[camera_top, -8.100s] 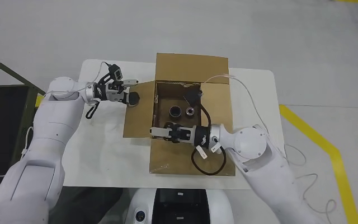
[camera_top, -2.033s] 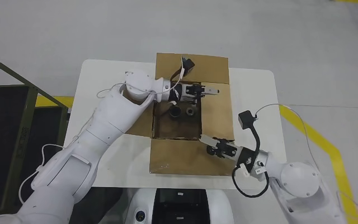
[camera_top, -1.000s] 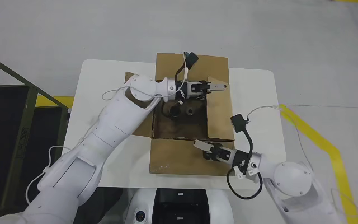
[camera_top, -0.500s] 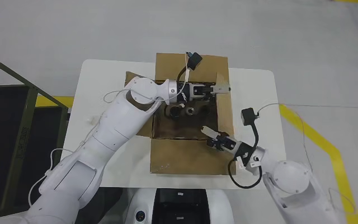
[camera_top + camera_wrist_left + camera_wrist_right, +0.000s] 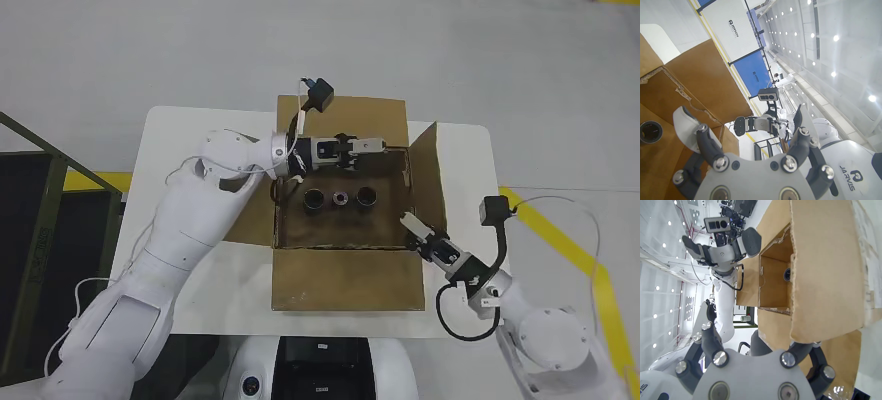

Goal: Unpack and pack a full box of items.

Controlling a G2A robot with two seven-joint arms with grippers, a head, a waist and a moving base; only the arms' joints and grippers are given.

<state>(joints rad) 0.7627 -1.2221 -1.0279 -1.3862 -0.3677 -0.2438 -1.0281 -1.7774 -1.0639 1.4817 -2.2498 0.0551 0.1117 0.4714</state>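
Box [image 5: 340, 234] holds two dark cylinders [image 5: 341, 197] and a smaller metal ring; left gripper [image 5: 378, 146], right gripper [image 5: 409, 219] both spread

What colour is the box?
Plain brown cardboard; the box shows best in the top view.

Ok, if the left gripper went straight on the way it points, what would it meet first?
Probably the raised brown cardboard flap on the right side of the open box: the left gripper points at its far end. Depth is unclear: its line runs near the flap's edge, so it might only clip it.
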